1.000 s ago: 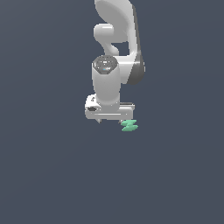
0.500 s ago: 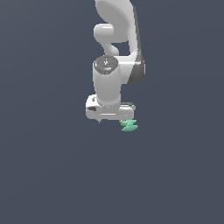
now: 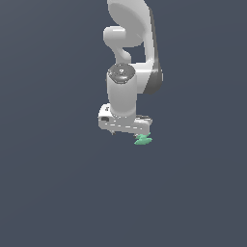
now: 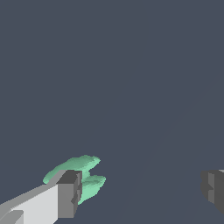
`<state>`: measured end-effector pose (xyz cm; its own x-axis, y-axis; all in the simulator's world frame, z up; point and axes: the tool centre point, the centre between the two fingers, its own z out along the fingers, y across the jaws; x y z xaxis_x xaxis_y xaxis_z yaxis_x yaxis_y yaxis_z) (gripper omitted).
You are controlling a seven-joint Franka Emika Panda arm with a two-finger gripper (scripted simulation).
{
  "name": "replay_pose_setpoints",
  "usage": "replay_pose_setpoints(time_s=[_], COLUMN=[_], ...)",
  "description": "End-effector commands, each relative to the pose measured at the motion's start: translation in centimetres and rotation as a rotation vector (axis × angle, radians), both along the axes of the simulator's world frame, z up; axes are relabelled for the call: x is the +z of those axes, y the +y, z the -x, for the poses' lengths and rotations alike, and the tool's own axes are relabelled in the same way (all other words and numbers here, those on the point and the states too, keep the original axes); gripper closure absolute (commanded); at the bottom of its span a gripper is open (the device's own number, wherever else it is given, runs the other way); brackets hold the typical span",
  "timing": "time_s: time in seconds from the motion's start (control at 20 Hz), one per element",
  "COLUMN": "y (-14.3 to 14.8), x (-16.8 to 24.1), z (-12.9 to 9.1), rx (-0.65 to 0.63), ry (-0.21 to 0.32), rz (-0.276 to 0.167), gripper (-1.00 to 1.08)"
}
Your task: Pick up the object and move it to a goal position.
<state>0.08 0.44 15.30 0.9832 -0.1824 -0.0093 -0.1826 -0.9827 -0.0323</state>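
Note:
The object [image 3: 143,140] is a small mint-green jagged piece lying on the dark floor, under the end of the white hand that is on the exterior view's right. My gripper [image 3: 129,133] hangs well above the floor, pointing down. In the wrist view the gripper [image 4: 142,192] is open, its two grey fingertips [image 4: 70,194] far apart. The object [image 4: 81,173] appears right beside one fingertip and is partly hidden behind it, not in the middle of the gap. Whether that finger touches it I cannot tell.
A plain dark grey floor [image 3: 58,193] surrounds the arm. The white arm [image 3: 128,58] rises above the gripper toward the top of the exterior view. No other objects show.
The wrist has drifted slightly toward the exterior view's right. The mint-green object has stayed where it was.

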Motion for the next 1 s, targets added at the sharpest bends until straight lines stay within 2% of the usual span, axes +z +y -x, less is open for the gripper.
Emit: replay_pose_setpoints(time_s=[0.0, 0.95], y=[0.4, 4.3], x=[-0.3, -2.7], z=[0.1, 1.8], rx=[-0.043, -0.474], ry=[0.002, 0.016], rz=[0.001, 0.011], gripper=[-0.92, -0.92])
